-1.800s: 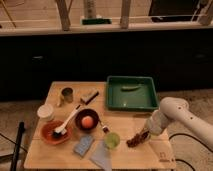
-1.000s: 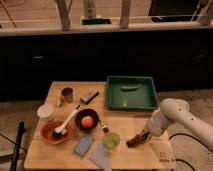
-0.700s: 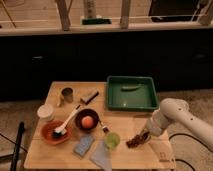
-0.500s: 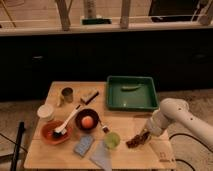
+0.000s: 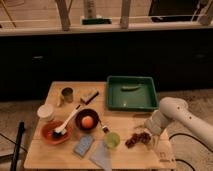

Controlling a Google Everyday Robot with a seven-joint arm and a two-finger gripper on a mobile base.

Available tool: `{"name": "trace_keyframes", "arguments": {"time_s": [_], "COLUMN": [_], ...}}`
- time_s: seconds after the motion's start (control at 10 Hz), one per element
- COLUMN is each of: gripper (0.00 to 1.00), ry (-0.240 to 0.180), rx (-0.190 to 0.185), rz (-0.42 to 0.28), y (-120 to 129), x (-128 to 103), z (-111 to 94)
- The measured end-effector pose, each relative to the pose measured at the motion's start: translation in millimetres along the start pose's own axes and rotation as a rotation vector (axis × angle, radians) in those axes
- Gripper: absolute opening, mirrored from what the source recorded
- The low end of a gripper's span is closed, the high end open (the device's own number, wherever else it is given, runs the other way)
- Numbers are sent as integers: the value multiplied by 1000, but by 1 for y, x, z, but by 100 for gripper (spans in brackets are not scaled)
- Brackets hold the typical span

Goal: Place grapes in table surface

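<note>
The grapes, a small dark reddish-brown bunch, lie on the light tan table surface near its front right corner, right of a green cup. My gripper hangs from the white arm and is down at the right end of the bunch, touching or very close to it. The gripper's end is partly hidden by the wrist.
A dark green tray with a long green vegetable stands behind. A dark bowl with an orange fruit, a red bowl with a brush, a blue sponge, a white cup and a tin can stand to the left.
</note>
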Motion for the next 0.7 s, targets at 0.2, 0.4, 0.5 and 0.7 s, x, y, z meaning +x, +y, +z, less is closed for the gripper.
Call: {"name": "trace_keyframes", "arguments": {"time_s": [0.2,0.4,0.5,0.7], "gripper": [80,80,80,80], "ry": [-1,-2,-1,0], "rx": [-5,-9,-10,-13], "rz": [-4,-7,-9,-12], "y": [1,1,1,1], "x": [0,0,0,0], "z": [0,-1,-1,-2]}}
